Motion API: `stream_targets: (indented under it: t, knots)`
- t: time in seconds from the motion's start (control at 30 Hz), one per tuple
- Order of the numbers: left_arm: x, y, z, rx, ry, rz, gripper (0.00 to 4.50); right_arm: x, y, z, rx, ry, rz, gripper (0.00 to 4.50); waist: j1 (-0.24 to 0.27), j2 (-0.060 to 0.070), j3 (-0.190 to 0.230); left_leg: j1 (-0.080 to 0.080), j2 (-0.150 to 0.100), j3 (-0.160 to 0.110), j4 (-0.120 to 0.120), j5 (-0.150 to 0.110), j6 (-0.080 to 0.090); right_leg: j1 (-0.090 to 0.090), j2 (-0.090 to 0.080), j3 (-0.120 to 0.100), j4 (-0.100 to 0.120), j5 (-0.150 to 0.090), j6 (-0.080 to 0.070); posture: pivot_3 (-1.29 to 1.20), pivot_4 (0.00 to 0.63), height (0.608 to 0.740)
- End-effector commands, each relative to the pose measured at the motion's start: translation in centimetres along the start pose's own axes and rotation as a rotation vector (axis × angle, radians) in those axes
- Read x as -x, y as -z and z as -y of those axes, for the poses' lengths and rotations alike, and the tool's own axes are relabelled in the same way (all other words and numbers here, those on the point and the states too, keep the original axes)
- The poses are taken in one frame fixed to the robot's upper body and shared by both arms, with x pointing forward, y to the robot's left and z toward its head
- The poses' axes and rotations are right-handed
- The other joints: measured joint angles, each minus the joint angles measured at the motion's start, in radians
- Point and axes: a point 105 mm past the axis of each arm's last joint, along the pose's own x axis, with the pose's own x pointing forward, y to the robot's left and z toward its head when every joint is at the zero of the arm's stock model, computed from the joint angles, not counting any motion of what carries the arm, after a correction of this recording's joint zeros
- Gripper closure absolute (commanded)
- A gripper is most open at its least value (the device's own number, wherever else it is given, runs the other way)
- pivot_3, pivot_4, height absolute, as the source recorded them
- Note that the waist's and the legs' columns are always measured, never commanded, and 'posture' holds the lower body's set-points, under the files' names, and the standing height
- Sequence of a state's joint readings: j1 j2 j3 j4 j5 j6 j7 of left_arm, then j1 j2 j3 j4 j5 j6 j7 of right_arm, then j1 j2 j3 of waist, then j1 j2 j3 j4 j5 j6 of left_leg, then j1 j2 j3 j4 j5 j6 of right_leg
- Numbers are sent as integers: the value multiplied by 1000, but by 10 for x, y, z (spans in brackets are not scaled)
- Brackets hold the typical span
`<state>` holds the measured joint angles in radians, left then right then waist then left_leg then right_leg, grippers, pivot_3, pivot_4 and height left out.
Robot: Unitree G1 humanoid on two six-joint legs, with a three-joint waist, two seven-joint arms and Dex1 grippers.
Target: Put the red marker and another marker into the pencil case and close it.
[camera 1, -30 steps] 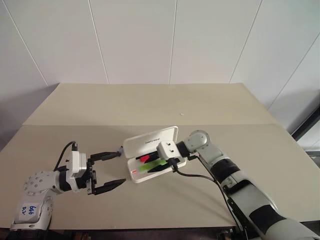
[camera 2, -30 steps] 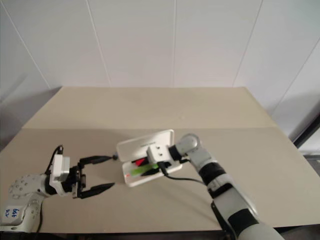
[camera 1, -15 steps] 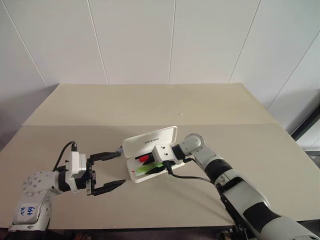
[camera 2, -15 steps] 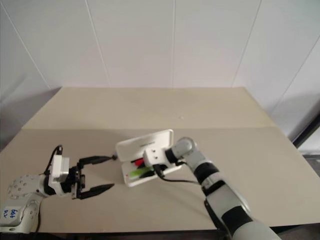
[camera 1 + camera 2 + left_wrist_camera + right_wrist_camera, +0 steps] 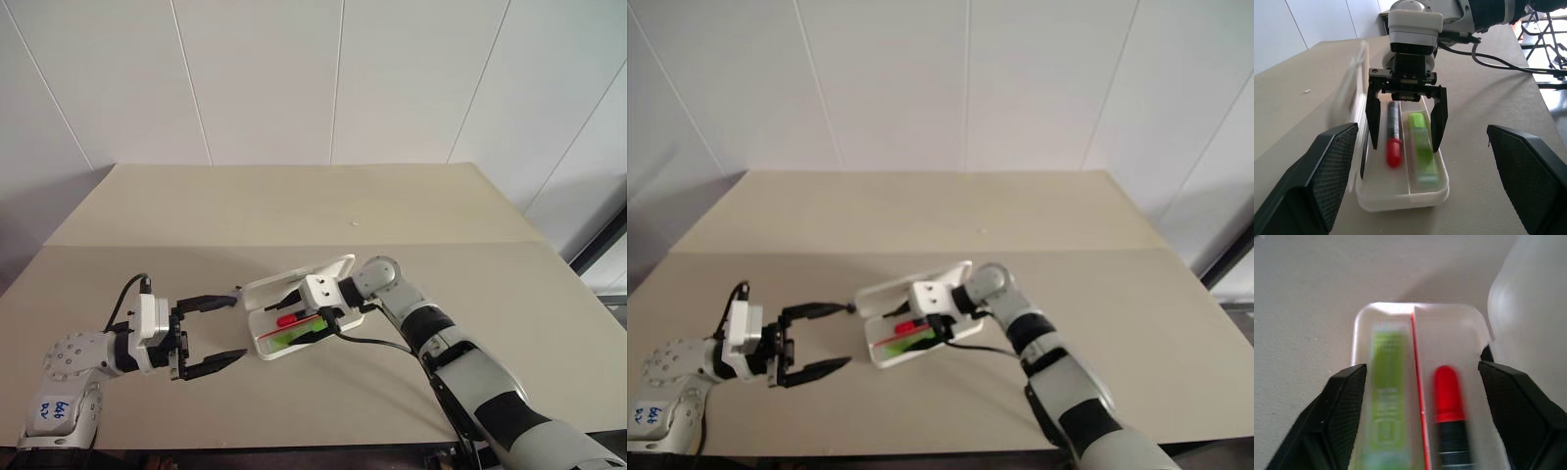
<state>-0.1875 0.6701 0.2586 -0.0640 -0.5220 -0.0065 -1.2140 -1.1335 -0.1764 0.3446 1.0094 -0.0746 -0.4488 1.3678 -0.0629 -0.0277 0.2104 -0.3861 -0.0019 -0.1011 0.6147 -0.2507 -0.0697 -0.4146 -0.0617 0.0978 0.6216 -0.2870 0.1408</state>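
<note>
The white pencil case (image 5: 267, 353) stands open at the table's middle, and its lid (image 5: 297, 278) tilts forward over the tray. In the tray the red marker (image 5: 1393, 147) and the lime-green marker (image 5: 1420, 142) lie side by side, parted by a divider. My right gripper (image 5: 1399, 161) hangs open over the tray with a finger on either side of the two markers and holds nothing. To the left of the case my left gripper (image 5: 240, 325) is open and empty, pointing at the case.
The tan table (image 5: 411, 211) runs wide behind and to the right of the case. Its front edge lies close below my left arm. A black cable (image 5: 377, 343) trails from my right wrist across the table.
My right gripper has opened and let go of the green marker, which now lies in the tray. The lid has swung forward from leaning back. The left gripper has kept still.
</note>
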Motion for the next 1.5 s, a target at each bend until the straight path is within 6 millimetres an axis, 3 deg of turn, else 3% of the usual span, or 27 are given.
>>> stream_targets:
  t: [0.03, 0.4, 0.73, 1.03, 1.13, 1.27, 1.5]
  knots:
    - [3, -10, -5, -38, -11, 25, 0, 3, -13, 9, 42, 14, 22, 16, 0, 0, 0, 0, 0, 0, 0, 0, 0, 0, 0, 0, 0, 0, 0, 0, 150, 740]
    - [1, -11, -6, -43, -5, 32, 0, 14, -24, 11, 39, 11, 68, 16, 0, 0, 0, 0, 0, 0, 0, 0, 0, 0, 0, 0, 1, 0, 0, 0, 150, 740]
    - [-1, -9, -7, -43, -27, 38, 0, 38, -39, -11, -25, 16, 165, 16, 5, 0, 0, 0, 0, -1, 0, 0, 0, 0, 0, 0, 0, 0, 0, 0, 150, 740]
    - [4, -9, -11, -64, -93, 19, 0, 66, -54, -29, -101, 188, 263, 16, 7, 0, 0, 0, 0, -1, 0, 0, 0, 0, 0, 0, 0, 0, 0, 0, 150, 740]
    - [9, -8, -13, -60, -129, 3, 0, 77, -54, -35, -143, 269, 277, 16, 7, 0, 0, 0, 0, -1, 0, 0, 0, 0, 0, 0, 0, 0, 0, 0, 150, 740]
    - [22, 0, -22, -43, -260, -65, 0, 106, -42, -49, -224, 427, 252, 16, 12, 0, 0, -1, 0, -1, 0, 0, 0, 0, 0, 0, -1, 0, 0, 0, 150, 740]
    - [31, 18, -34, 13, -433, -129, 0, 130, -27, -68, -314, 565, 172, 16, 15, 0, 0, 0, 0, 0, 0, 0, 0, 1, 0, 0, -2, 0, 0, 0, 150, 740]
